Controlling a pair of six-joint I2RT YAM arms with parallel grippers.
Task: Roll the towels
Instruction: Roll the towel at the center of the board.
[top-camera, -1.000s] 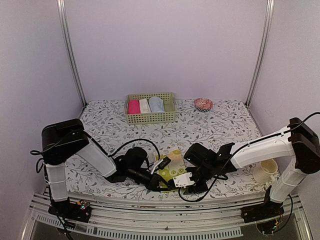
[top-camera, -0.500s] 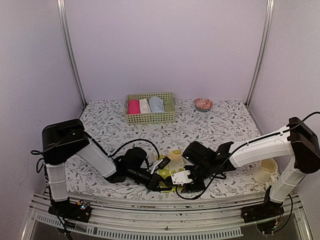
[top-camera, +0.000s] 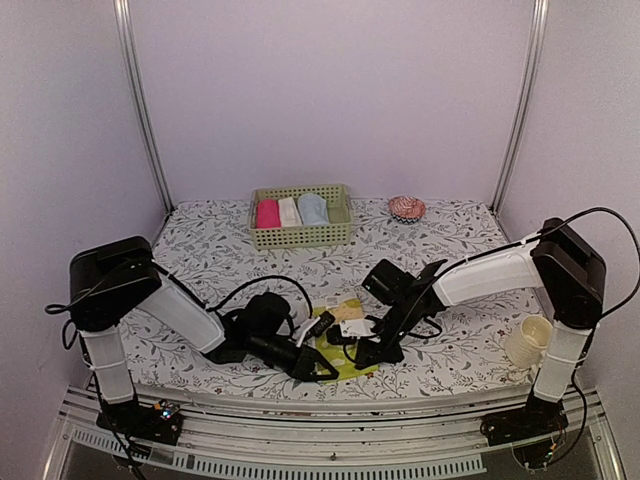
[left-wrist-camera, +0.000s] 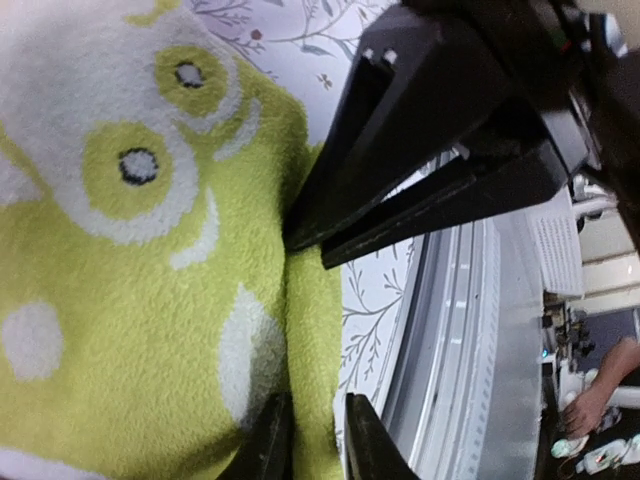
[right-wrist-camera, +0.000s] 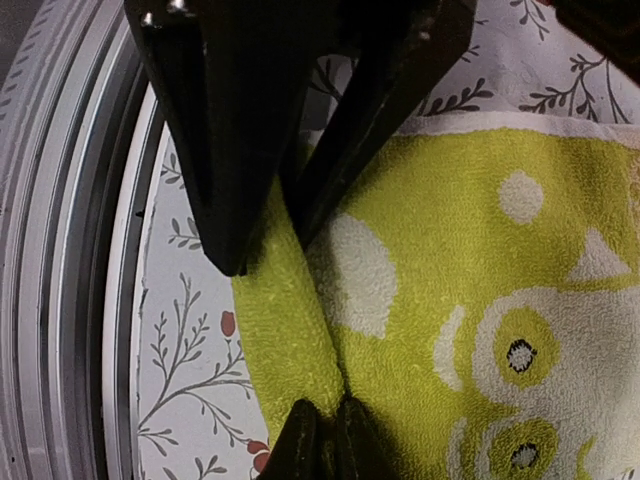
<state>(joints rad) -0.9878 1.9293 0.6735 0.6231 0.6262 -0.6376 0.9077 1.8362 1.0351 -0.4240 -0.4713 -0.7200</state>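
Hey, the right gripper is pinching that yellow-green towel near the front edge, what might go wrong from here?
1. The left gripper is letting go and the right gripper is pinching a fold of the yellow-green towel, fingertips close together; they may collide while rolling.
2. The right gripper holds only a thin fold, so it might slip free.

Your towel (top-camera: 347, 352) lies at the middle of the desk's (top-camera: 460, 250) near edge. Behind it, by the far edge, the basket (top-camera: 300, 240) holds 3 rolls (top-camera: 290, 212). The cup (top-camera: 530, 343) stands at the near right corner.
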